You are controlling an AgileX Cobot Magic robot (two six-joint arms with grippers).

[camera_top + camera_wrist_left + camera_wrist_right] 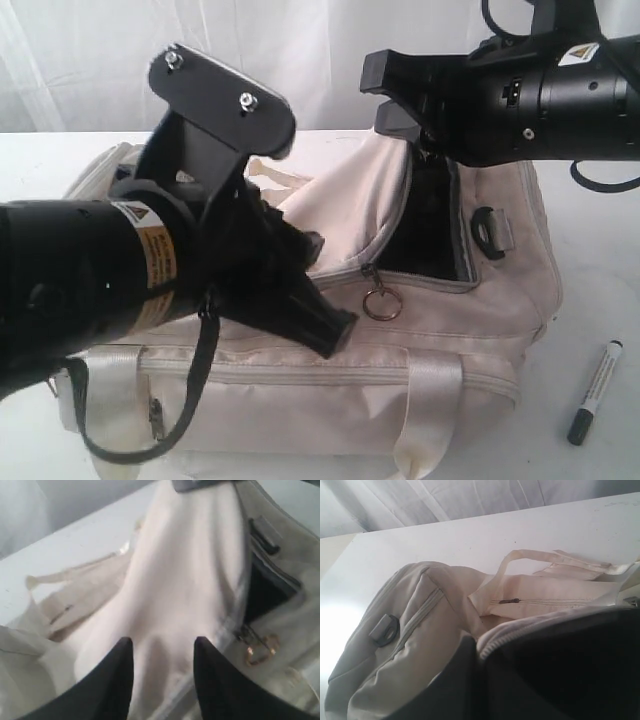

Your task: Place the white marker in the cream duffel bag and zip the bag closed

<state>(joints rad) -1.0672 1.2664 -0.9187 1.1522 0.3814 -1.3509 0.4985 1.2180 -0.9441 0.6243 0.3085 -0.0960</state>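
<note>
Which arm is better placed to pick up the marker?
Probably right: the marker lies on its side of the bag. The open left gripper is over the flap. The right gripper, shut on the bag's edge, must release first.

A flat white matte tabletop [600, 250] shows in the exterior view in a narrow strip at 9 o'clock and more broadly from 3 to 5 o'clock. Behind it, across 10 to 2 o'clock, hangs a white, thin fabric curtain [80, 60] in soft vertical folds, brightly lit. The tabletop's far edge meets the curtain's foot in a straight line.
</note>
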